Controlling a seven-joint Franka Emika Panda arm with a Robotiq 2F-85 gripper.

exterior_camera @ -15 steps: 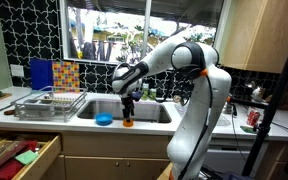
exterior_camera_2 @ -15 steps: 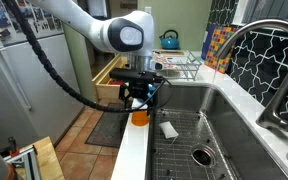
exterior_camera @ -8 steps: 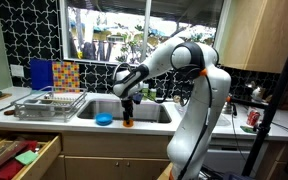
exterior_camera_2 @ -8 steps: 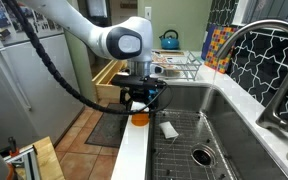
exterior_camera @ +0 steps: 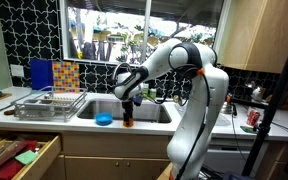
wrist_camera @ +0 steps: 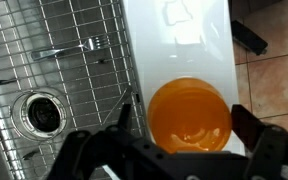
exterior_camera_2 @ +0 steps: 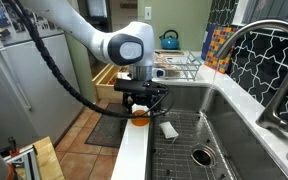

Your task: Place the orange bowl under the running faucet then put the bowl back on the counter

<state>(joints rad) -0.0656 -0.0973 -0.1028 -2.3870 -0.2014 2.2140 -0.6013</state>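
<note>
The orange bowl (wrist_camera: 189,118) stands upright on the narrow pale counter (wrist_camera: 179,45) strip in front of the steel sink, with a wet sheen inside. It also shows in both exterior views (exterior_camera: 128,122) (exterior_camera_2: 140,117). My gripper (wrist_camera: 187,122) hangs straight over it, open, one finger on each side of the rim with small gaps; it shows in both exterior views (exterior_camera: 127,112) (exterior_camera_2: 141,106). The arched metal faucet (exterior_camera_2: 256,45) stands at the far side of the sink, away from the bowl. No water stream is visible.
A blue bowl (exterior_camera: 104,119) sits beside the orange one. The sink (exterior_camera_2: 199,120) has a wire grid, a drain (wrist_camera: 39,112), a fork (wrist_camera: 72,50) and a white object (exterior_camera_2: 169,130). A wire dish rack (exterior_camera: 49,104) stands further along. A wooden drawer (exterior_camera: 19,155) is open below.
The gripper has sunk slightly towards the orange bowl and turned a little about its wrist. The bowl has not moved.
</note>
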